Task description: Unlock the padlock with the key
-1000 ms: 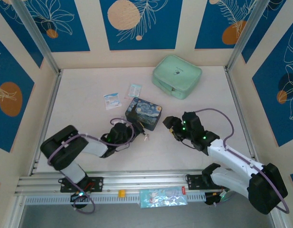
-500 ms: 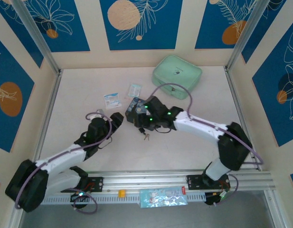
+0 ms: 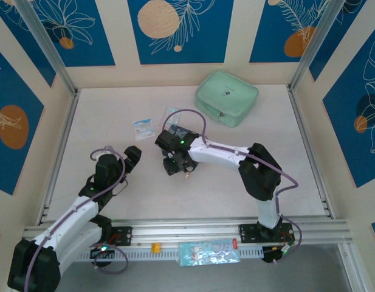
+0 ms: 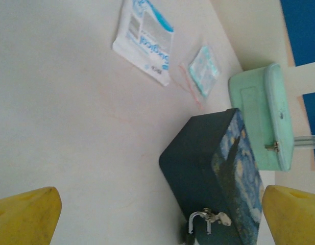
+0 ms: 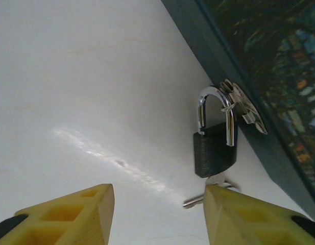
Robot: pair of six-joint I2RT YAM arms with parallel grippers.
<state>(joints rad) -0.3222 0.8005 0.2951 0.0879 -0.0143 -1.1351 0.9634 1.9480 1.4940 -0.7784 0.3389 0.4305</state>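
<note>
The padlock [image 5: 214,149], small and dark, hangs by its silvery shackle from the hasp of the dark blue swirl-painted tin box [image 5: 259,51]. The key [image 5: 198,200] juts out just under the padlock body, partly hidden behind my right gripper's right finger. My right gripper [image 5: 158,212] is open, low over the table in front of the padlock, with nothing between its yellow fingers [image 5: 70,217]. From above, my right gripper [image 3: 175,165] lies at the box's near side. My left gripper [image 3: 131,156] is wide open to the left of the box [image 4: 208,168], holding nothing; the shackle [image 4: 198,224] shows ahead of it.
Two small blue-and-white packets [image 4: 144,43] [image 4: 204,69] lie on the table beyond the box. A mint green case [image 3: 227,97] sits at the back. Bare tabletop [image 3: 102,121] stretches to the left, bounded by metal rails and padded walls.
My right arm swung left across the table and lowered its gripper at the tin box, jaws narrowing. My left arm drew back leftward from the box and opened wider.
</note>
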